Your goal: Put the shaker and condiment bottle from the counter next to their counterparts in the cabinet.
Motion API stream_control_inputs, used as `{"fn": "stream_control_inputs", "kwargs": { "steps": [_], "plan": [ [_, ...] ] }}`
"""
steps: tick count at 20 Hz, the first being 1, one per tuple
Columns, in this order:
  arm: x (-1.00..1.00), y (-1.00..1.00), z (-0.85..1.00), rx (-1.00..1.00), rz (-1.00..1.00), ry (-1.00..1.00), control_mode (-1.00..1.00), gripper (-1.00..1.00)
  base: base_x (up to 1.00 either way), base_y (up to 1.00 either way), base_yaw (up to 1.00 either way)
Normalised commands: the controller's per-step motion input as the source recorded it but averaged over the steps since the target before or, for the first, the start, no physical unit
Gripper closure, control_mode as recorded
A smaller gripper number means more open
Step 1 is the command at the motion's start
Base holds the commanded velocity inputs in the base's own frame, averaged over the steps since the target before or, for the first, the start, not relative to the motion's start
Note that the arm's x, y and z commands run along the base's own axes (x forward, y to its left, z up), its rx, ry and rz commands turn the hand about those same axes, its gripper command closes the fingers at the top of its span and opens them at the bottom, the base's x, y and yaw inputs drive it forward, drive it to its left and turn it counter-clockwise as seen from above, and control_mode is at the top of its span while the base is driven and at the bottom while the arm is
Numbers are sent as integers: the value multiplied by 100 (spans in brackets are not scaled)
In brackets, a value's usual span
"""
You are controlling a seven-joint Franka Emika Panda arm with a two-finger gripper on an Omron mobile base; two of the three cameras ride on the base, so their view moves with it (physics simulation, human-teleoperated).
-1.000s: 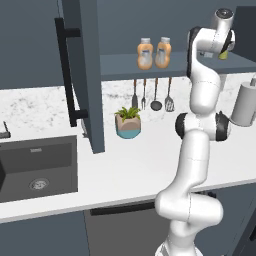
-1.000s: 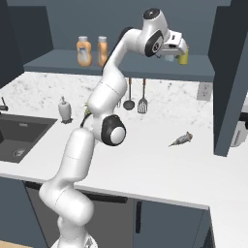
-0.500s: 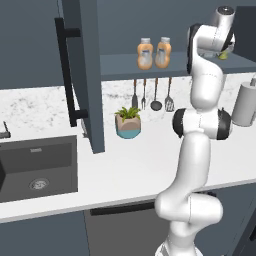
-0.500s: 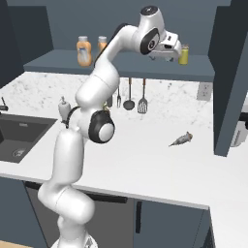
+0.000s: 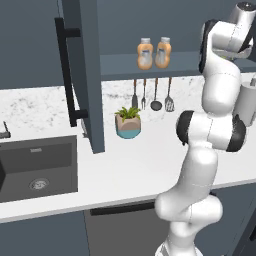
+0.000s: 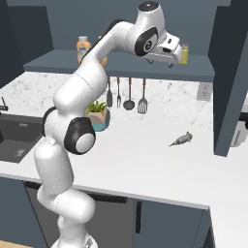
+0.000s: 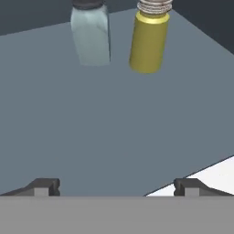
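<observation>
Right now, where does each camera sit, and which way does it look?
Left base view: behind the arm, left; looks forward at cabinet, two bottles.
Right base view: behind, right; same counter, arm, open gripper.
Hand view: on the hand; faces the shelf, shaker, yellow shaker, fingertips.
Both base views share the plant.

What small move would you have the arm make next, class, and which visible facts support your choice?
Probably draw the gripper straight back off the shelf. Its jaws stand wide open and hold nothing. The teal-grey shaker already stands upright beside the yellow-green shaker on the cabinet shelf, and both orange bottles sit together on that shelf, so nothing seems left to place.
</observation>
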Motion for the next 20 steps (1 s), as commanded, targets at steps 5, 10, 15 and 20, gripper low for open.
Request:
{"fn": "stream_control_inputs", "kwargs": {
  "steps": [5,10,15,20],
  "plan": [
    [-100,0,-2,3,-6,-14,-100,-100,0,0,0],
    [-100,2,-2,0,-3,-25,-100,-100,0,0,0],
    [-100,4,0,3,-4,-15,-100,-100,0,0,0],
    [-100,32,0,1,-4,-6,-100,-100,0,0,0]
  ]
}}
